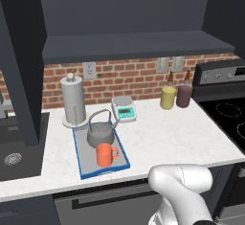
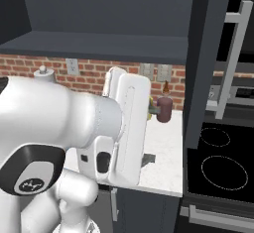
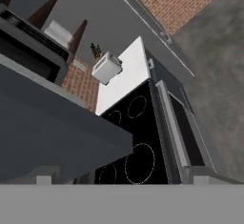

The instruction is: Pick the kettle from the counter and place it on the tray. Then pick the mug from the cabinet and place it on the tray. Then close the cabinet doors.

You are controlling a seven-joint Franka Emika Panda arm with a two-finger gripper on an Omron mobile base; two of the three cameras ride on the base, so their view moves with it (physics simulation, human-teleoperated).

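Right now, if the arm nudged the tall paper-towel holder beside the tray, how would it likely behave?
The paper-towel holder stands tall on a small round base, so a high push would probably tip it rather than slide it. Falling forward, it could strike the kettle on the tray. The roll probably makes it light.

Kettle [image 1: 101,134]: dull grey metal with a thin wire handle; mug [image 1: 105,155]: smooth matt orange, ceramic-like; tray [image 1: 82,158]: flat grey base with a raised blue rim. Counter [image 1: 167,138]: white, faintly veined marble-like finish, backed by a rough red brick wall [image 1: 134,80]. Cabinet doors [image 1: 21,66] are rendered in matt dark navy, with a silver metal bar handle [image 2: 231,61].
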